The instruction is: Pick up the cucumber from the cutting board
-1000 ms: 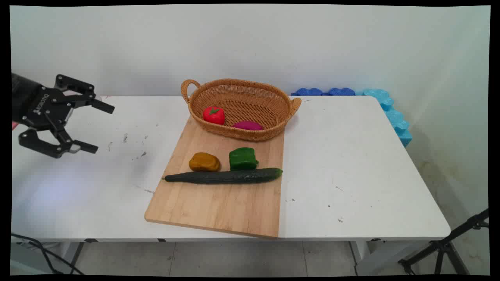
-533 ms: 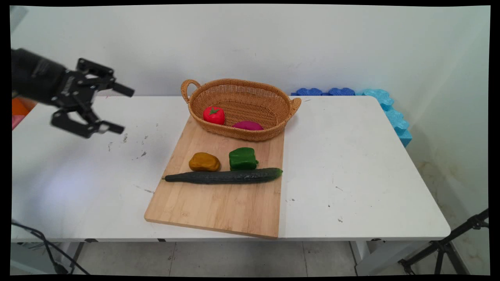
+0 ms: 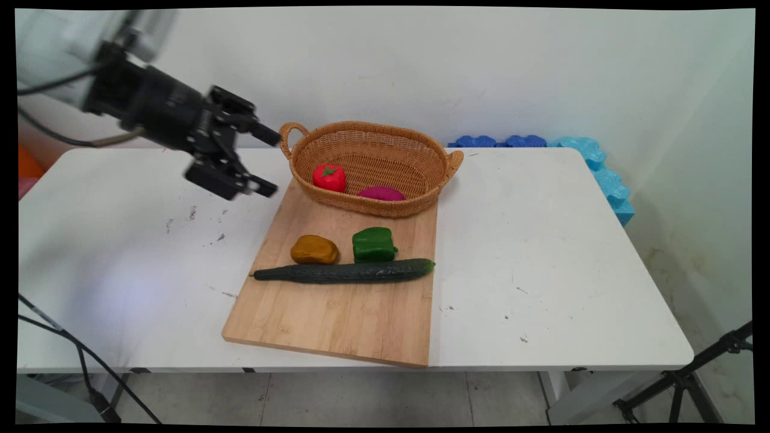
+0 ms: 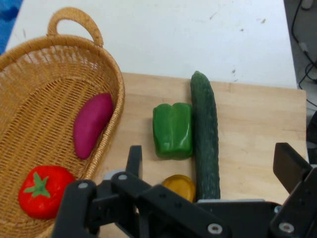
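Note:
My black gripper (image 3: 269, 161) hangs open and empty in the air, just left of the wicker basket's (image 3: 421, 157) left handle and above the board's far left corner. The basket holds a red tomato (image 3: 329, 177) and a purple sweet potato (image 3: 381, 193). On the wooden cutting board (image 3: 325, 319) lie a brownish-yellow potato (image 3: 314, 249), a green bell pepper (image 3: 373, 244) and a long dark cucumber (image 3: 344, 272). In the hand view my gripper (image 4: 210, 163) looks over the pepper (image 4: 172, 130), the cucumber (image 4: 206, 136), the potato (image 4: 179, 186), and the basket (image 4: 29, 84) with tomato (image 4: 44, 191) and sweet potato (image 4: 92, 124).
Blue foam pieces (image 3: 592, 162) lie along the table's far right edge by the wall. A black tripod leg (image 3: 692, 376) stands on the floor at the lower right. Black cables (image 3: 72, 355) hang at the lower left.
The gripper has swung from the table's left side to the right, ending close to the basket's left handle. Its fingers stay open. The vegetables have not moved.

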Robot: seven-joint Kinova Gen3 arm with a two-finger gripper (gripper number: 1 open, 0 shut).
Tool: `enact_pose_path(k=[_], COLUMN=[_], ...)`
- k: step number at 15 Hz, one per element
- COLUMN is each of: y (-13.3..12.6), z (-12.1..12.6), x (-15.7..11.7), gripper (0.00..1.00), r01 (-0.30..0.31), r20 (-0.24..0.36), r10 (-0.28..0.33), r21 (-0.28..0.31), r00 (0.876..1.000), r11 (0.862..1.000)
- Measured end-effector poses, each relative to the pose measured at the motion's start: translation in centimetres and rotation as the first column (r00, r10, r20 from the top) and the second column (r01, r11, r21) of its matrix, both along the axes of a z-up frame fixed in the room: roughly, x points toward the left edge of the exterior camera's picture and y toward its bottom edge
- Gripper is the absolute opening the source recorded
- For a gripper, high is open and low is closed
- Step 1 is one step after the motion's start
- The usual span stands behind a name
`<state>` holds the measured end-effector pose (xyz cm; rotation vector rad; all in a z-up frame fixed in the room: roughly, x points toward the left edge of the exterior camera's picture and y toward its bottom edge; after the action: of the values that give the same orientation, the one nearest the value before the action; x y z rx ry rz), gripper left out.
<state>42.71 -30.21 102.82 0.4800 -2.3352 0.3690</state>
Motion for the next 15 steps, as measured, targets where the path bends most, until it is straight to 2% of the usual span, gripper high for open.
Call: enact_pose_path(k=[3,7,15], y=[-2.1,-3.7,-6.9], z=[-1.9,-4.7,-11.8], x=[-2.9,-5.5,-11.2], gripper=[1.00,1.00,1.00], r01=[-0.019,-0.042,-0.090], r20=[0.040,0.088,0.200], r10=[0.017,0.034,0.059], r21=[0.047,0.090,0.148], r00=[0.999,0.996,0.978], r11=[0.999,0.995,0.985])
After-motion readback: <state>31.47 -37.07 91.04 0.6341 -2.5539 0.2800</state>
